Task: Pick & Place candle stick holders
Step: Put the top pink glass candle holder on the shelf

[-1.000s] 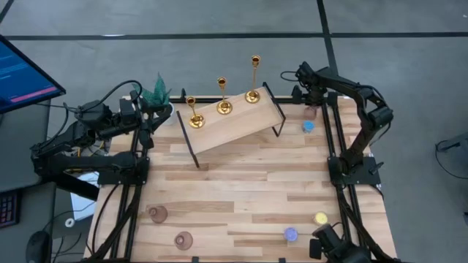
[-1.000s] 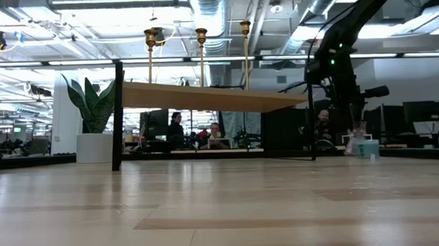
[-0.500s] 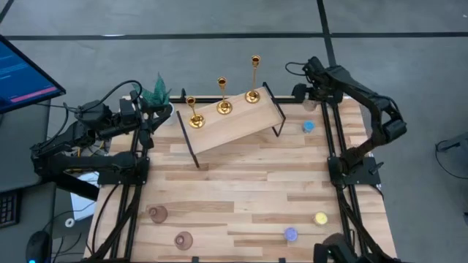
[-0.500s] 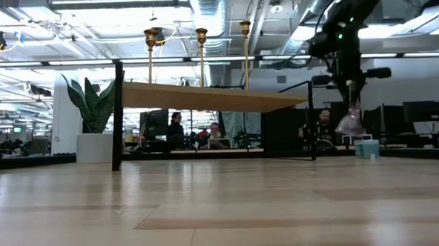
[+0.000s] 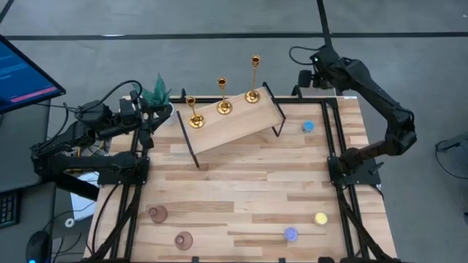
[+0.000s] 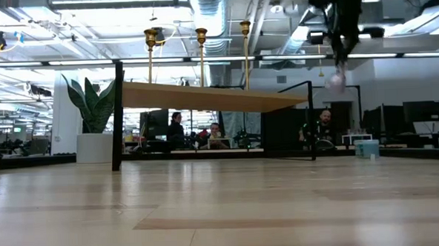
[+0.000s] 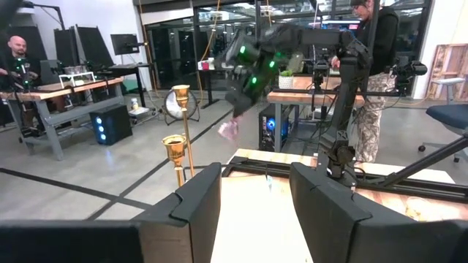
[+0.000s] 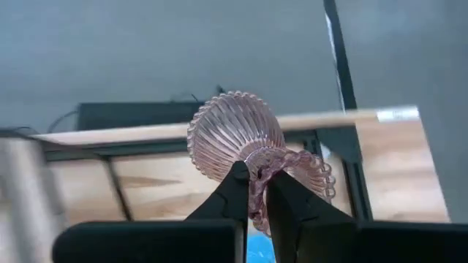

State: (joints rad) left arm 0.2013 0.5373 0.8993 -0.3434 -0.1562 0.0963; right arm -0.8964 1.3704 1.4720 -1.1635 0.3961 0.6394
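Overhead camera looks straight down; low camera looks level (both share the wooden shelf (image 5: 232,124)).

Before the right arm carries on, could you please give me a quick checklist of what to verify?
1. Right hand shut on the pink holder: ok.
2. Holder lifted off the table: ok.
3. Shelf has bare board for it: ok.
4. Gold candlesticks upright on the shelf: ok.
5. Left hand parked at the table's left edge, holding nothing: ok.
6. Grip firmness: cannot tell.

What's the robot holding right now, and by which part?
The right gripper pinches a pink holder by its frilled rim, lifted above the table; the left gripper holds nothing.
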